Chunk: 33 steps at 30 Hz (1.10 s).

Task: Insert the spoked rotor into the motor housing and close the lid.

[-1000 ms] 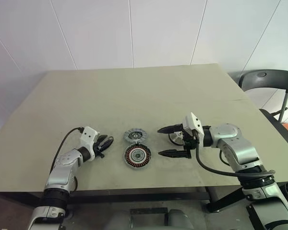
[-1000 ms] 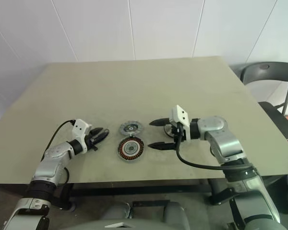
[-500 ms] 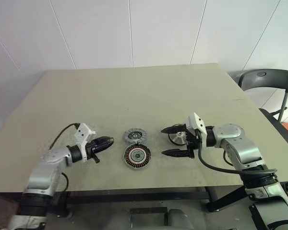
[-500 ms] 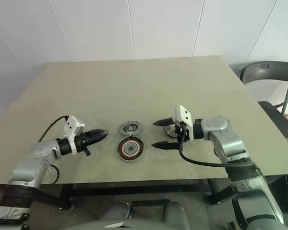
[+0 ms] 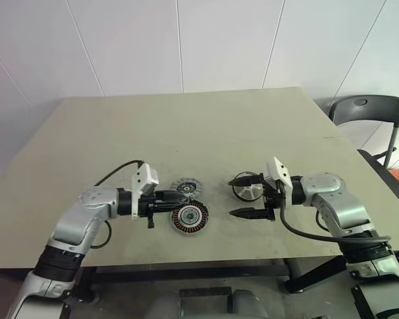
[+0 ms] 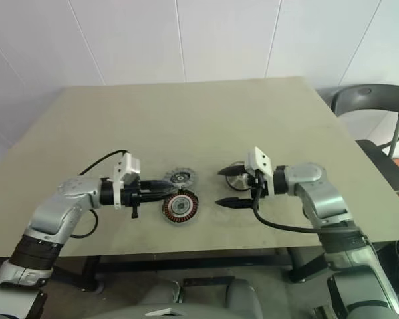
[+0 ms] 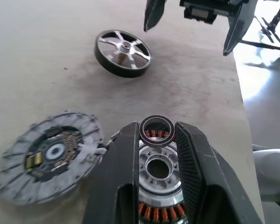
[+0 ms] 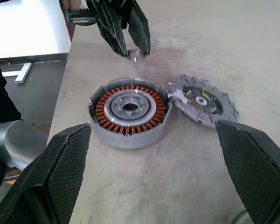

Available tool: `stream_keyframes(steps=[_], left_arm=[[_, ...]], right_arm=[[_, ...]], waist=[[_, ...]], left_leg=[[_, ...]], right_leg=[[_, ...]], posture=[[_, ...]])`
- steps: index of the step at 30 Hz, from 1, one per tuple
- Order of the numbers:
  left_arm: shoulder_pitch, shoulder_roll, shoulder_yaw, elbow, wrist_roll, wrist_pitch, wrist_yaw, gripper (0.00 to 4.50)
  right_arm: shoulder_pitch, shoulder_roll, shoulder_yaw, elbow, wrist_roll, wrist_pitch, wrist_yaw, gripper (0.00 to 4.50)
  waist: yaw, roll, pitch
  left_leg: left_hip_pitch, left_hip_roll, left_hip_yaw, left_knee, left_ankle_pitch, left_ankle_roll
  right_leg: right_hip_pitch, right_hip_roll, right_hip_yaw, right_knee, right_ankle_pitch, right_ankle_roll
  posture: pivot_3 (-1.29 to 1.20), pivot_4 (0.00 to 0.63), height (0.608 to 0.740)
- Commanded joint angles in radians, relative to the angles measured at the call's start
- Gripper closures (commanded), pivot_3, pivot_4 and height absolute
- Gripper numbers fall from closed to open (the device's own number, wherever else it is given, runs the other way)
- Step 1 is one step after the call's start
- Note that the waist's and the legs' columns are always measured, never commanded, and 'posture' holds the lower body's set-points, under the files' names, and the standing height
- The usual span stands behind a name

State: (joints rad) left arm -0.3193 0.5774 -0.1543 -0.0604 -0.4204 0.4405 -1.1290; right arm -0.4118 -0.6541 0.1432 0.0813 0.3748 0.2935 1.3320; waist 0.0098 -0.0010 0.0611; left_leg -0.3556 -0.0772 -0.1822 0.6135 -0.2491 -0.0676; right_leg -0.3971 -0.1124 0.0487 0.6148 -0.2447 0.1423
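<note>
1. Above the round motor housing with its dark rim, ring of copper windings and silvery hub (image 7: 159,186), the left gripper (image 7: 157,131) holds a small thin metal ring (image 7: 157,129) pinched between its two black fingertips. The ring hangs well above the housing, which suggests it is a bearing or spacer meant to seat on the hub before anything else goes in.

2. Beside the housing, on the side away from the robot, the flat grey ribbed lid with a dark centre (image 5: 186,187) lies face-up on the grey-green table (image 5: 186,126). It lies hard against the housing's rim, and I cannot tell whether a small tab joins them. Lying open, it leaves the housing's mouth free for loading.

3. Over to the robot's right, the black spoked rotor with silvery-white spokes and a central hub (image 5: 247,191) rests on the table, well apart from the housing and not yet inserted.

4. Above the table near the rotor hovers the right gripper (image 5: 246,197), its two fingers spread wide but not around the rotor, neither visibly touching it. That open pose looks like readiness to close on the rotor.

5. My judgement: rotor insertion and lid closing both remain, and the small ring could slip if it is released off-centre.
</note>
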Motion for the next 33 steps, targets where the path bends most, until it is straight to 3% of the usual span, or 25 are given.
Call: stream_keyframes(steps=[1, 9, 33], left_arm=[[-0.035, -0.014, -0.029, 0.024, 0.019, -0.033, -0.028, 3.72], [-0.056, -0.026, -0.096, 0.107, 0.106, -0.140, -0.075, 3.72], [-0.075, -0.028, -0.102, 0.150, 0.163, -0.145, -0.075, 3.72]], right_arm=[[-0.006, -0.014, -0.032, -0.041, 0.018, 0.002, -0.001, 0.00], [-0.020, -0.012, -0.027, -0.039, 0.016, 0.014, -0.002, 0.00], [-0.024, 0.002, -0.020, -0.056, 0.014, 0.022, -0.015, 0.00]], waist=[[-0.002, 0.000, 0.000], [0.001, 0.000, 0.000], [0.001, 0.000, 0.000]], left_leg=[[0.000, 0.000, 0.000, 0.000, 0.000, 0.000], [0.000, 0.000, 0.000, 0.000, 0.000, 0.000], [0.000, 0.000, 0.000, 0.001, 0.000, 0.000]], right_leg=[[0.000, 0.000, 0.000, 0.000, 0.000, 0.000], [0.000, 0.000, 0.000, 0.000, 0.000, 0.000], [0.000, 0.000, 0.000, 0.000, 0.001, 0.002]], posture=[[0.00, 0.000, 0.740], [0.00, 0.000, 0.740], [0.00, 0.000, 0.740]])
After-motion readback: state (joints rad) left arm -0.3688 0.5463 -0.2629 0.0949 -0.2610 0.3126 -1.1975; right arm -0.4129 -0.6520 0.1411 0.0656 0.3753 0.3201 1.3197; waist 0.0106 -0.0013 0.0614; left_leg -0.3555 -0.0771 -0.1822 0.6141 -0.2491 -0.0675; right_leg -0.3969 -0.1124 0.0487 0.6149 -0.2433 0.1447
